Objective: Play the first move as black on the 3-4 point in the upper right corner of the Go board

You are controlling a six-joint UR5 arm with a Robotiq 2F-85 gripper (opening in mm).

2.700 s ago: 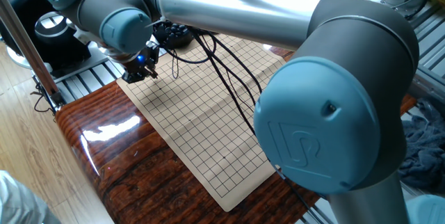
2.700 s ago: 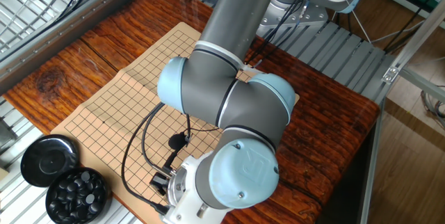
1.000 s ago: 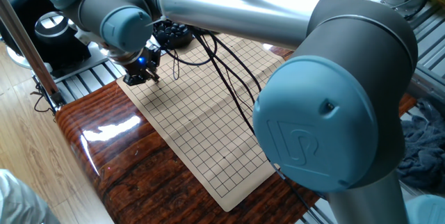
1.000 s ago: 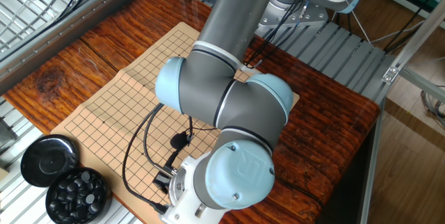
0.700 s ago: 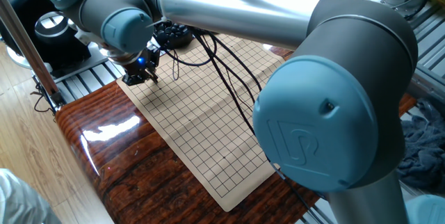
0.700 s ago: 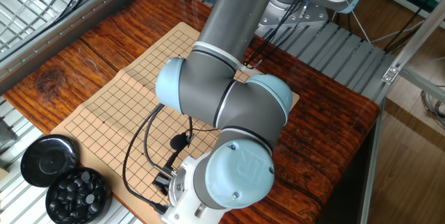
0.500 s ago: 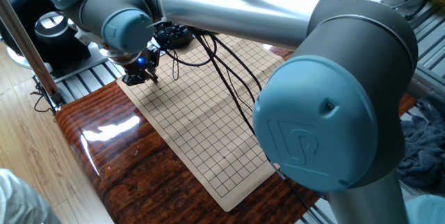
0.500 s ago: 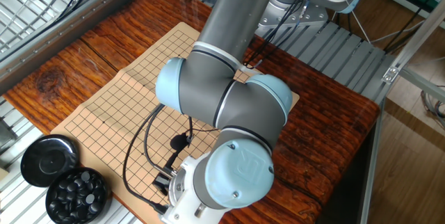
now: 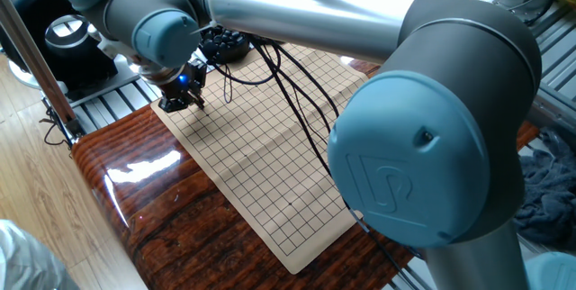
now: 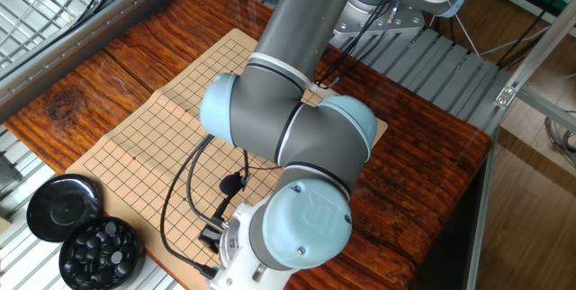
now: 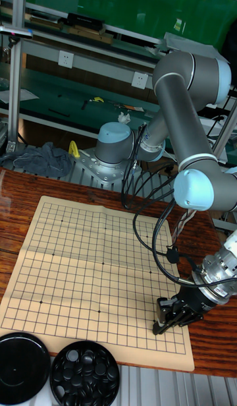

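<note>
My gripper [image 9: 183,104] is down at the tan Go board [image 9: 270,146], just inside the corner nearest the bowl of black stones [image 9: 223,45]. In the tall view the gripper [image 11: 163,323] has its dark fingertips on or just above the board [image 11: 85,261], a few lines in from the lower right corner. No single black stone shows between the fingers, and the 3-4 point is covered by them. I see no stone on the visible grid. In the other fixed view my own arm partly hides the gripper, over the board [image 10: 144,137].
The stone bowl [image 11: 84,374] and its black lid [image 11: 21,366] sit at the board's near edge, also seen as bowl [image 10: 101,252] and lid [image 10: 61,205]. Black cables [image 11: 148,228] hang over the board. My arm's big elbow [image 9: 423,164] looms over the far half. A grey cloth [image 9: 549,191] lies beyond.
Over the last few seconds the gripper sank slightly toward the board corner. In the last second it has kept moving slowly.
</note>
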